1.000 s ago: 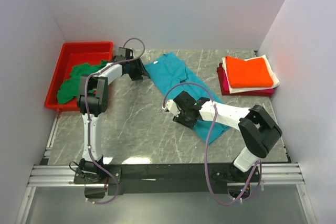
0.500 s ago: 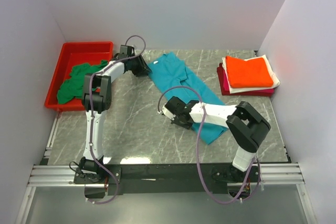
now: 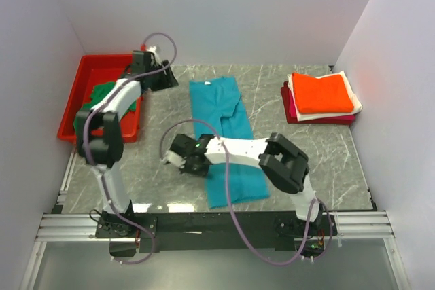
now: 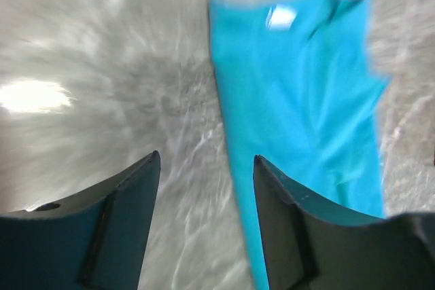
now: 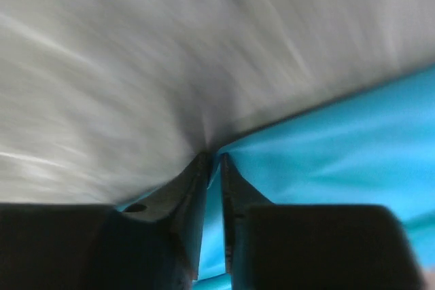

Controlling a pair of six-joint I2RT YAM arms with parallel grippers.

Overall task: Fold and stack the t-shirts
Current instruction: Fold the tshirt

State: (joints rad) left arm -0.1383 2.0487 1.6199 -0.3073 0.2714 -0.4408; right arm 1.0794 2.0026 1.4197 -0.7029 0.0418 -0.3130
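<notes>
**Worktop [image 3: 170, 121].** The teal t-shirt [image 3: 217, 110] is lying flat down the middle of the grey marbled surface as a long, narrow strip. Its collar end is pointing toward the back wall and its other end is reaching close to the near edge.

**Right arm.** The arm is stretching across the lower part of the strip. The right gripper [image 3: 183, 161] is sitting at the strip's left edge. In the wrist view, which is blurred, its fingers [image 5: 197, 188] are standing almost together. Teal cloth [image 5: 340, 140] is showing in the thin slit between them, and the cloth's edge is running right up to the tips. They are pinching the teal t-shirt.

**Left arm.** The left gripper [image 3: 163, 78] is hovering at the far left of the worktop, just beside the red bin [image 3: 109, 69] and well apart from the strip. Its fingers [image 4: 129, 222] are standing wide, with bare marble and the teal t-shirt's edge showing between them. The collar end of the teal t-shirt [image 4: 299, 100] is lying off to their right.

**Other shirts.** A dark green t-shirt [image 3: 100, 92] is lying crumpled in the red bin, partly hidden by the left arm. At the far right, four folded shirts are sitting in one stack: an orange t-shirt [image 3: 325, 92] on top, a white t-shirt [image 3: 355, 103] under it, then a magenta t-shirt, and a dark red t-shirt at the bottom.
</notes>
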